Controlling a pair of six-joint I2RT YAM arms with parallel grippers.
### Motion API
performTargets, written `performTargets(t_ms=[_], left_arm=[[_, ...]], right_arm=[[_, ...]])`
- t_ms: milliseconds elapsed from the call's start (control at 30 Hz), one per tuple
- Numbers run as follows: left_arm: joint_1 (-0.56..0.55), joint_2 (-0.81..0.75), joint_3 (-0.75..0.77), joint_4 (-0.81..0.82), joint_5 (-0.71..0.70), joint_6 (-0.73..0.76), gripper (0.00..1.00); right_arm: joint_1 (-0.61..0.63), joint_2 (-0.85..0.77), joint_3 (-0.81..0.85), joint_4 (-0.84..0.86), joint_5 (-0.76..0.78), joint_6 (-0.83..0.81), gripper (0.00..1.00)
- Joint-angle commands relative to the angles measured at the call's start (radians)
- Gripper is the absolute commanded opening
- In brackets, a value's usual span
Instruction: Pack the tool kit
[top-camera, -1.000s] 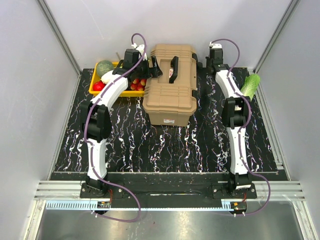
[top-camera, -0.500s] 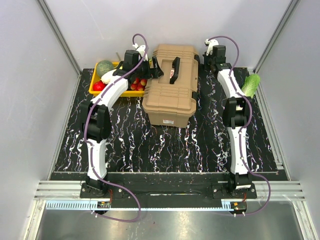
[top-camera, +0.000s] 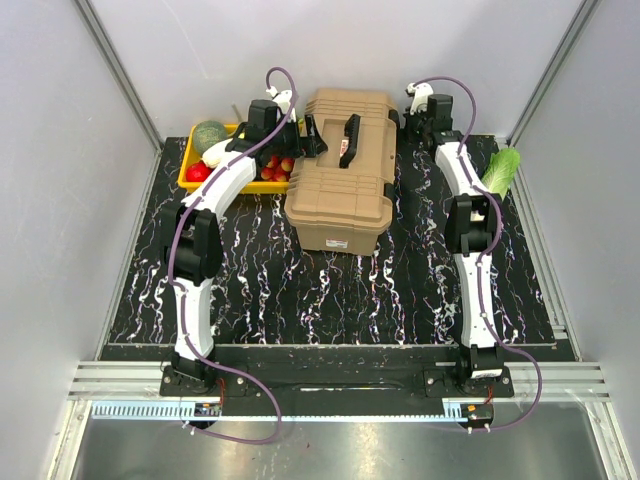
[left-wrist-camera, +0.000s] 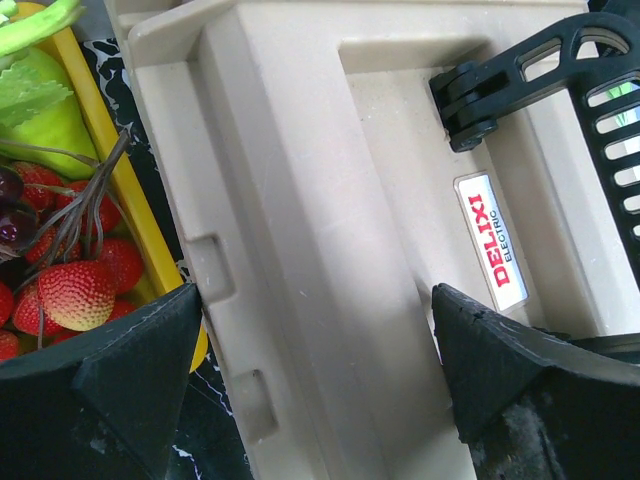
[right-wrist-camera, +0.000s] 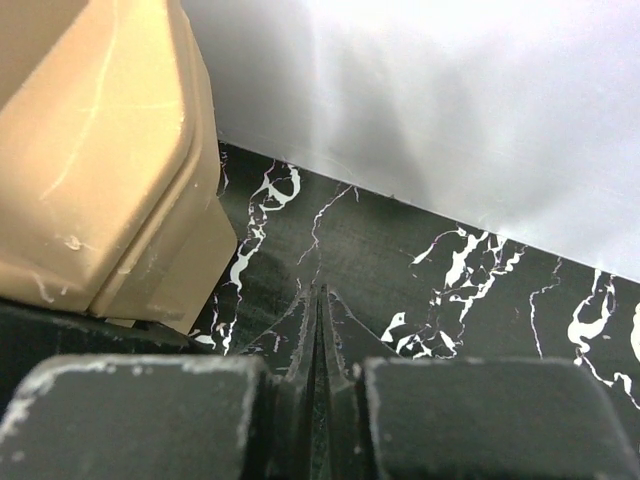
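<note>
Toolbox lid (left-wrist-camera: 330, 200) lies directly under the left end effector (left-wrist-camera: 315, 330), which is gripping it, its fingers spread wide with the lid's ribbed left edge between them. From there the handle (left-wrist-camera: 560, 60) is off to the right, toward the lid's middle, standing up along the box's long axis. On the other side the crate (left-wrist-camera: 130, 200) sits just beside the box. The right end effector (right-wrist-camera: 320, 295) is clenched on nothing, its tip low over the counter (right-wrist-camera: 420, 250) near the back wall, with the far right corner of the toolbox (right-wrist-camera: 100, 150) close by on its left but apart.

The box stands shut at the far middle of the counter, its long axis running near to far. No loose tools show. The left arm looks nearer to lid and handle — whatever comes next probably starts on that side.
</note>
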Motion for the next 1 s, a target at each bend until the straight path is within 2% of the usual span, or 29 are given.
performTargets(t_ms=[0,267,467,600,700,767,900,967], left_arm=[[-0.146,0.094,-0.088,-0.223,0.444,0.152,0.77],[-0.171,0.108,-0.091,-0.223,0.493,0.161,0.74],[-0.175,0.108,-0.084,-0.223,0.504,0.153,0.74],[-0.175,0.103,-0.078,-0.217,0.514,0.146,0.74],[-0.174,0.095,-0.067,-0.208,0.519,0.124,0.75],[-0.161,0.073,-0.055,-0.208,0.484,0.109,0.82],[-0.105,-0.006,0.019,-0.237,0.309,0.101,0.98],[-0.057,-0.042,0.056,-0.226,0.22,0.06,0.99]], right_arm=[[0.122,0.043,0.018,0.091,-0.162,0.048,0.09],[0.173,0.058,-0.02,0.23,-0.219,0.195,0.08],[0.194,0.023,-0.15,0.458,-0.251,0.417,0.08],[0.199,-0.02,-0.236,0.568,-0.228,0.505,0.09],[0.197,-0.057,-0.244,0.53,-0.123,0.494,0.09],[0.19,-0.096,-0.256,0.462,0.005,0.473,0.11],[0.132,-0.201,-0.295,0.312,0.226,0.493,0.19],[0.09,-0.274,-0.313,0.215,0.292,0.506,0.3]])
